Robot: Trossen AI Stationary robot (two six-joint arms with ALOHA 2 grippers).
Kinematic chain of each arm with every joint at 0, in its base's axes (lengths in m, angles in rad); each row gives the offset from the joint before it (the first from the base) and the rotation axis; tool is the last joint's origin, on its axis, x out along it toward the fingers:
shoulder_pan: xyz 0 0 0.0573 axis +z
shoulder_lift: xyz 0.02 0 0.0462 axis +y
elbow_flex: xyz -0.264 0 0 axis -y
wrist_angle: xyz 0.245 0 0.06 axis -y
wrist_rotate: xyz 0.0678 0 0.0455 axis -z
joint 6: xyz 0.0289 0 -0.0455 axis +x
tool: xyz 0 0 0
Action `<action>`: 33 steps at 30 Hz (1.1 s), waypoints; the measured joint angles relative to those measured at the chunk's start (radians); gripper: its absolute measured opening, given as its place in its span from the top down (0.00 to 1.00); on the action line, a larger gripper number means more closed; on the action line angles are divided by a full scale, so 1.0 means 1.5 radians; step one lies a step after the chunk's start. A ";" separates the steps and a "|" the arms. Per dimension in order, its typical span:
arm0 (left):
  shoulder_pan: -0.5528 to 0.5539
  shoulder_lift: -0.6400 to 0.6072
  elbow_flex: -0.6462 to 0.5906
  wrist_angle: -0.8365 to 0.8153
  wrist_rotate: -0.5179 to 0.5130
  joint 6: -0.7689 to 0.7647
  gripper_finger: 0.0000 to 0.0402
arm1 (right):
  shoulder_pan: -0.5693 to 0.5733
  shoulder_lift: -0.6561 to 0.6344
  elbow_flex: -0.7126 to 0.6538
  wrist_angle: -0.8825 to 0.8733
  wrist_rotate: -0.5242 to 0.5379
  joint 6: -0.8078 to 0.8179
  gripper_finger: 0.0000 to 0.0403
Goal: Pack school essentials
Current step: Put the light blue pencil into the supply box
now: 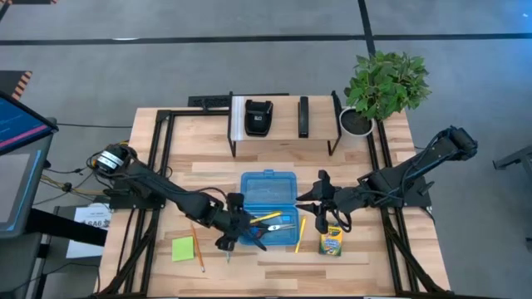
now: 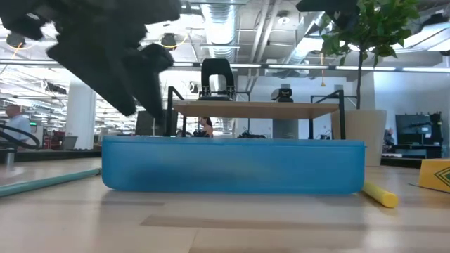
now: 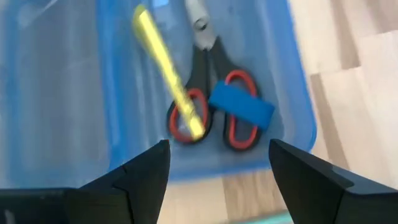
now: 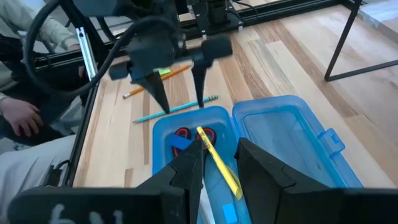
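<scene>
The blue case (image 1: pixel 268 199) lies open in the middle of the tabletop (image 1: pixel 274 158), and part of the kit is already in it: the scissors (image 3: pixel 208 93), a yellow pencil (image 3: pixel 166 65) lying across them, and the blue eraser (image 3: pixel 241 104) resting on a red handle. The left pincer (image 4: pixel 177 96) hangs just above that end of the case with its fingers spread and nothing between them, so the eraser looks released.

The right pincer (image 1: pixel 320 197) sits at the other side of the case, beside the crayon box (image 1: pixel 332 241). Its fingers are only narrowly apart, and I cannot tell for certain whether anything is pinched there.

Outside the case remain the sticky notes (image 1: pixel 184 248), an orange pencil (image 1: pixel 197 246), a teal pencil (image 4: pixel 176 108) along the case's left wall, another yellow pencil (image 1: pixel 300 234) and the crayons.

To my eye the sensible move now is to lift the left pincer straight up, clear of the case wall, before swinging it anywhere, since a sideways drag could catch the rim and shove the case. The teal pencil is nearest. I would take it mid-length, fingers across the shaft, so it hangs level, then lay it lengthwise in the tray alongside the yellow one. Thin pencils roll, so the close should be slow and square.
</scene>
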 joint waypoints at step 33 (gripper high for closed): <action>-0.070 0.069 -0.067 -0.056 0.003 -0.747 0.53 | 0.000 0.000 0.000 0.000 -0.013 0.000 0.70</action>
